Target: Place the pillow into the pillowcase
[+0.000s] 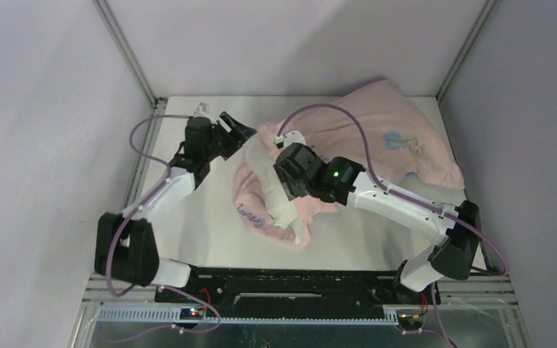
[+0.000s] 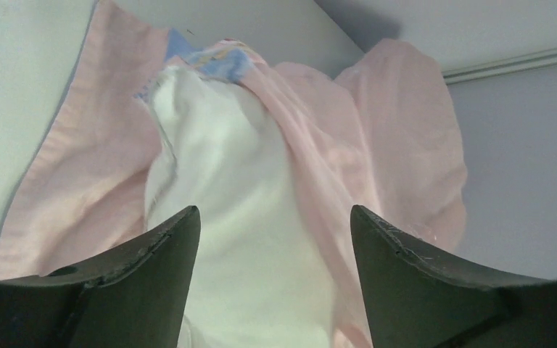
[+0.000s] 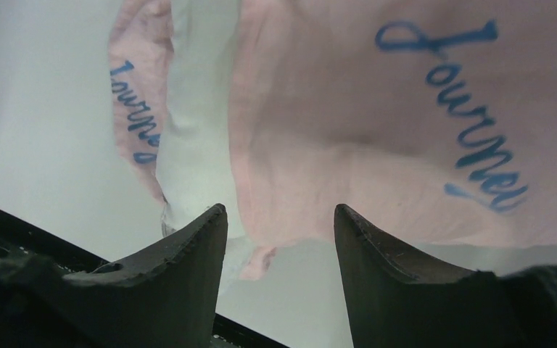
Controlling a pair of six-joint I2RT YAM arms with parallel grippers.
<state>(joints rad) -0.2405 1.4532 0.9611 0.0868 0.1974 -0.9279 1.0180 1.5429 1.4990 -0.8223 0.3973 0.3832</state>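
Note:
The pale pink pillowcase (image 1: 399, 138) lies bunched from the far right corner down to the table's middle, with blue "Journey" lettering near its front end. A strip of the white pillow (image 1: 272, 190) shows through its gaping mouth; the rest is covered. My left gripper (image 1: 244, 132) hovers open at the case's far left edge. In the left wrist view the pillow (image 2: 239, 217) fills the gap between the spread fingers (image 2: 178, 239), untouched, with the pillowcase (image 2: 399, 145) draped around it. My right gripper (image 1: 288, 194) stands open above the mouth. Its wrist view shows the pillowcase (image 3: 377, 130), the pillow (image 3: 196, 109) and nothing between the fingers (image 3: 377, 246).
The grey table (image 1: 203, 239) is boxed in by pale walls on the left, back and right. A black rail (image 1: 297, 279) with both arm bases runs along the near edge. Purple cables loop from each wrist above the fabric.

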